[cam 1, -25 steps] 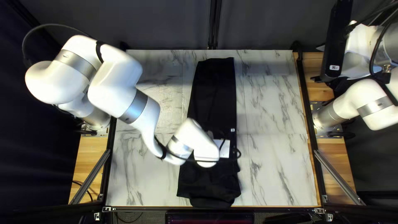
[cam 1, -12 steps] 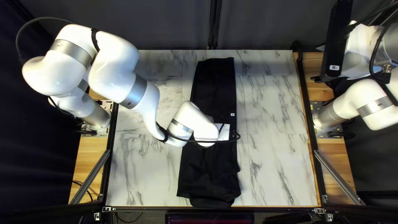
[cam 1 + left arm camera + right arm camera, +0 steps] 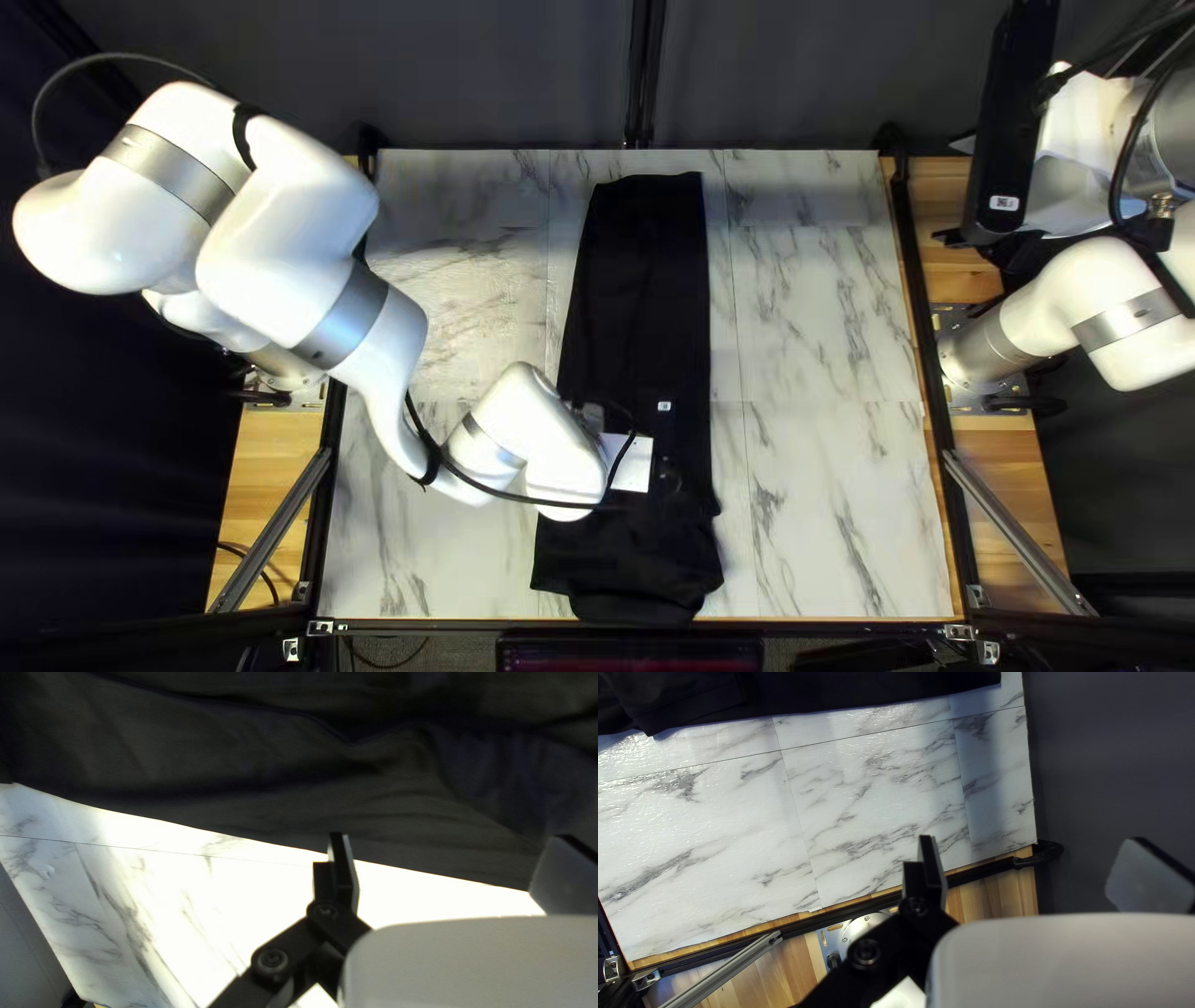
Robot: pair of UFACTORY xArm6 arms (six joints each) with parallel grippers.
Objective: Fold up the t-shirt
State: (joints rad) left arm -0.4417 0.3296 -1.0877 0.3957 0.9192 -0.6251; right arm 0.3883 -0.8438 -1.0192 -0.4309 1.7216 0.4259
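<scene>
1. Top left view: my left arm (image 3: 280, 268) reaches from its base at the worktop's 9 o'clock edge toward the centre.
2. Its left gripper (image 3: 630, 463) hangs over the dark cloth, about 6 o'clock of the cloth's middle. The left wrist view shows the fingers released and spread apart; the cloth's edge runs ahead of them, from 9 to 3 o'clock.
3. The black t-shirt (image 3: 641, 274) lies as a long strip near the middle of the worktop (image 3: 822, 311), stretching from 12 to 6 o'clock.
4. My right arm (image 3: 1058, 299) stands at 3 o'clock, its right gripper (image 3: 954, 237) raised by the 2 o'clock edge, fingers released and wide apart.
</scene>
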